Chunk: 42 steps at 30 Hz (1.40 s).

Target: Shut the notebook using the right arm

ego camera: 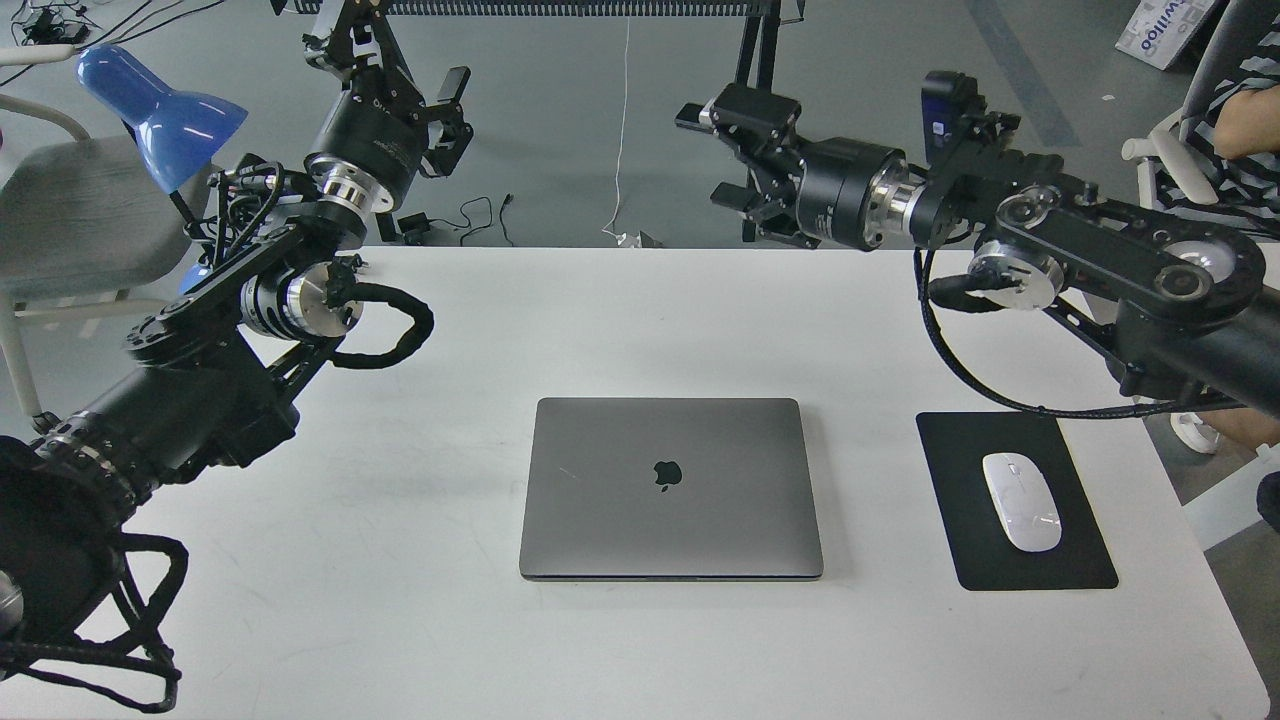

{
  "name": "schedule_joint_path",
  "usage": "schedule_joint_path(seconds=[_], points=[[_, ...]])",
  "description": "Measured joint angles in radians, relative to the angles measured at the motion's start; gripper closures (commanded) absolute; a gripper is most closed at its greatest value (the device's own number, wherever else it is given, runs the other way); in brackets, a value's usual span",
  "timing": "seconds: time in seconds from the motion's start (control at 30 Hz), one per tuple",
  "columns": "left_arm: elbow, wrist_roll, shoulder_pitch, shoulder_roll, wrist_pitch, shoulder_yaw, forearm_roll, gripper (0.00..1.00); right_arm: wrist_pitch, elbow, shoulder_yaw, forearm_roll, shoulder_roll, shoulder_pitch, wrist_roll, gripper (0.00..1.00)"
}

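The notebook lies shut and flat in the middle of the white table, its grey lid up with the black apple logo showing. My right arm, with the blue module near its wrist, is raised above the table's far right edge. Its gripper points left, open and empty, well clear of the notebook. My left arm comes in from the left and rises beyond the table's far left corner. Its gripper is held high, open and empty.
A black mouse pad with a white mouse lies right of the notebook. A blue desk lamp and a grey chair stand at the left. A seated person is at the far right. Black table legs stand beyond.
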Motion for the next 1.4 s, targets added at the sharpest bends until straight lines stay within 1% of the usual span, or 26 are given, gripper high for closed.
schedule_joint_path(seconds=[0.1,0.17,0.33,0.43,0.57,0.87,1.17,1.4], points=[[0.000,0.000,0.000,0.000,0.000,0.000,0.000,0.00,0.001,-0.082,0.136,0.049,0.024,-0.034,0.002,0.00],[0.000,0.000,0.000,0.000,0.000,0.000,0.000,0.00,0.013,-0.126,0.192,0.098,0.043,-0.058,0.002,0.00],[0.000,0.000,0.000,0.000,0.000,0.001,0.000,0.00,0.101,-0.238,0.234,0.153,0.070,-0.072,0.002,0.00],[0.000,0.000,0.000,0.000,0.000,0.002,0.000,0.00,0.163,-0.278,0.236,0.172,0.081,-0.074,0.002,0.00],[0.000,0.000,0.000,0.000,0.000,0.001,0.000,0.00,0.194,-0.289,0.234,0.184,0.084,-0.088,0.002,0.00],[-0.001,0.000,0.000,0.000,0.000,0.000,0.000,0.00,0.179,-0.287,0.251,0.187,0.088,-0.110,0.011,0.00],[0.000,0.000,0.000,0.000,0.000,0.000,0.000,0.00,0.171,-0.284,0.336,0.187,0.118,-0.136,0.017,0.00],[0.000,0.000,0.000,0.000,0.000,-0.001,0.000,0.00,0.170,-0.283,0.455,0.188,0.163,-0.196,0.017,0.00]])
